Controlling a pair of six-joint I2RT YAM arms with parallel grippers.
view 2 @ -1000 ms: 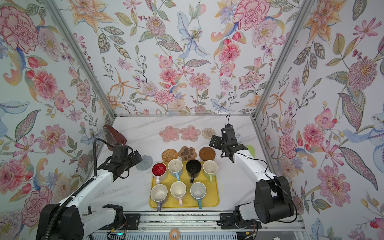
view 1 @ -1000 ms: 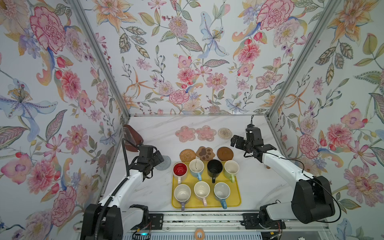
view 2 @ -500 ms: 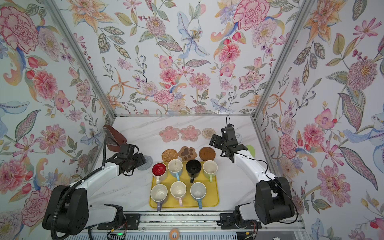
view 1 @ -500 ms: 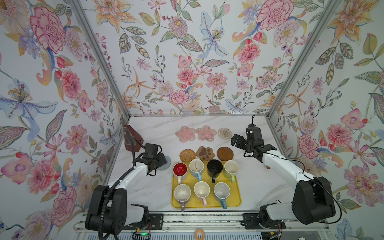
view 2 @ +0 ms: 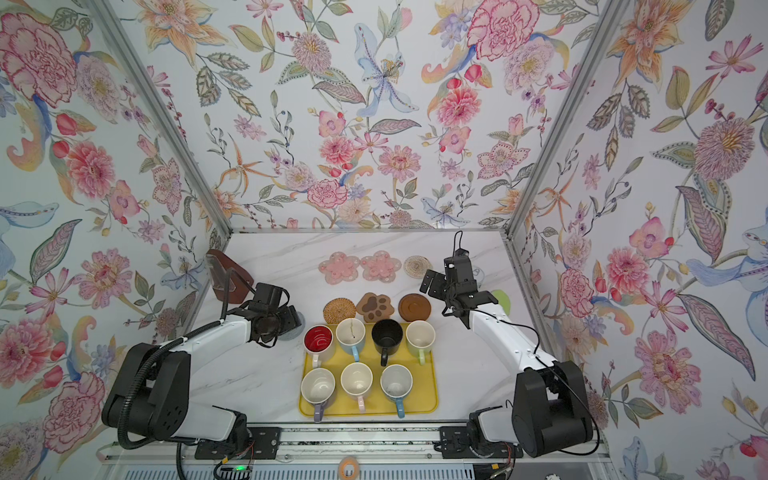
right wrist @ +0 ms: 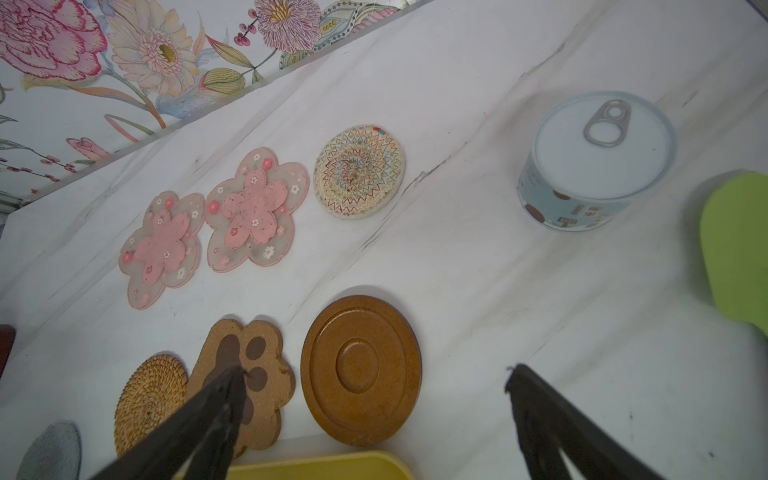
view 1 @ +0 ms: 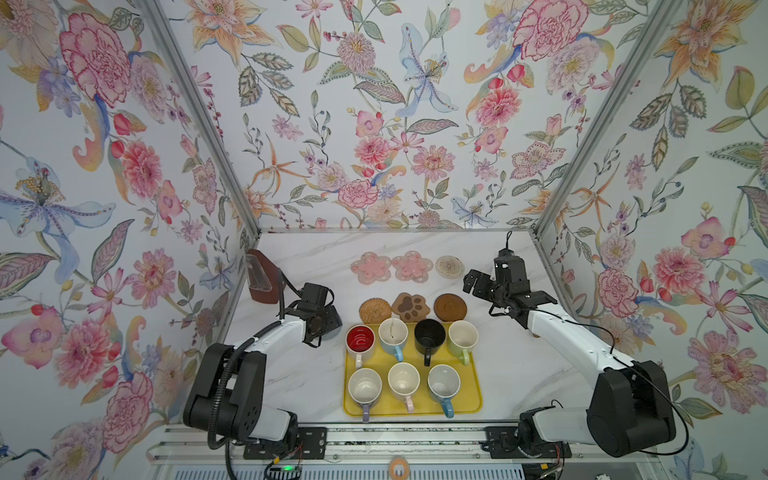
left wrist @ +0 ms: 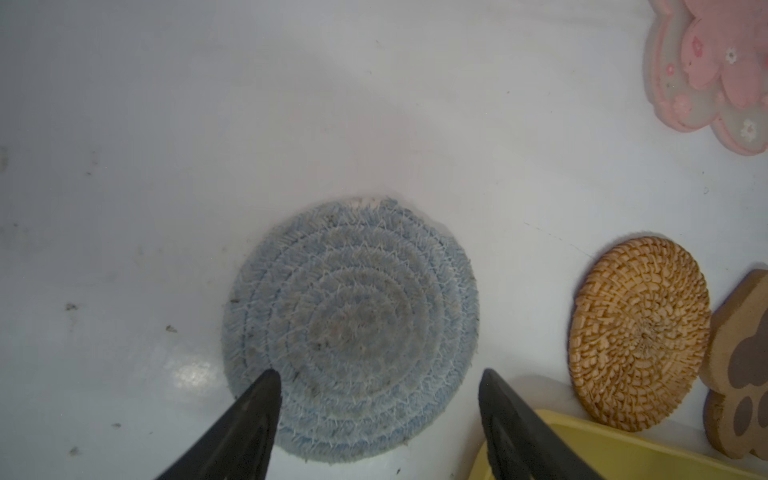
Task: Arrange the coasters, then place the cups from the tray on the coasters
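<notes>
Briefly: the left gripper (left wrist: 380,374) was seen with its jaws apart and nothing clamped, poised over the grey woven coaster (left wrist: 349,328). That coaster was laid flat on the table (left wrist: 166,124), just left of the far left corner of the yellow tray (view 1: 415,411). It was shown whole only in the left wrist view; in both top views it was mostly hidden under the gripper.

The tan rattan coaster (view 1: 375,310), paw coaster (view 1: 411,307) and dark wooden coaster (view 1: 450,307) were lined up along the tray's far edge. Behind them were placed two pink flower coasters (view 1: 371,267) (view 1: 412,266) and the pale woven coaster (view 1: 449,266).

The tray's long axis was run left-right. All seven mugs (view 1: 403,378) were stood on it, handles pointed at the near edge.

The right gripper (right wrist: 374,370) was held wide open and empty, right of the coaster rows. A ring-pull tin (right wrist: 598,162) and a green item (right wrist: 735,249) were shown clearly only in the right wrist view.
</notes>
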